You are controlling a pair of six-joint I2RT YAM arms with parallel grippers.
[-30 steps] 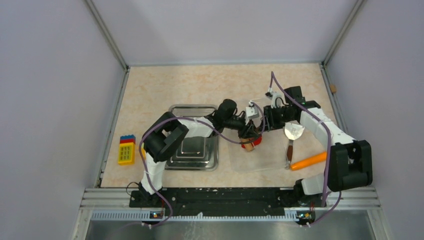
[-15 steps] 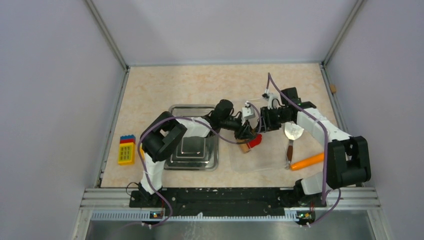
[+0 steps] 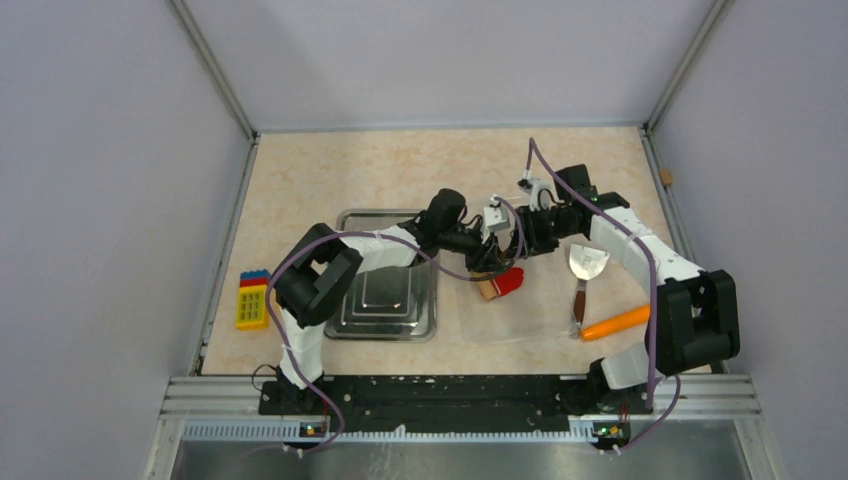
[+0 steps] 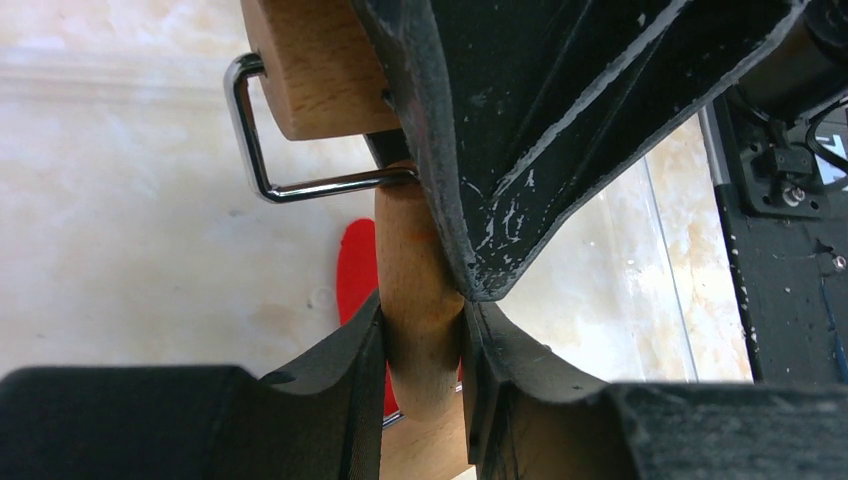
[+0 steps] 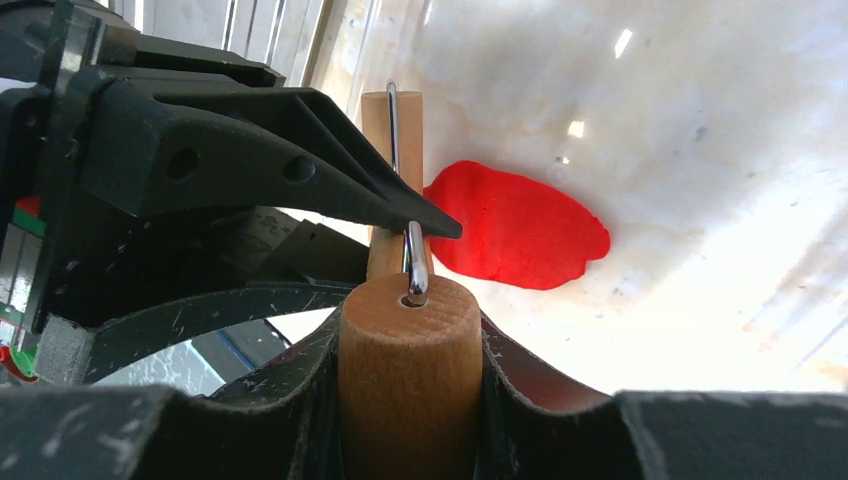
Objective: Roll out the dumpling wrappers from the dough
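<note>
The left gripper (image 4: 420,335) and the right gripper (image 5: 410,370) are each clamping, partway closed, on the wooden roller (image 4: 412,250). The roller has been shifting slightly toward the tray side of the clear mat (image 3: 520,322) and is uncovering the dough (image 5: 515,225). The dough is lying on the mat as a flattened, uneven oval, so it is probably still needing more passes.

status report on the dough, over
Left end effector, right end effector both shut on rolling pin. Dough flat on clear mat. Spatula, carrot off to side.
</note>
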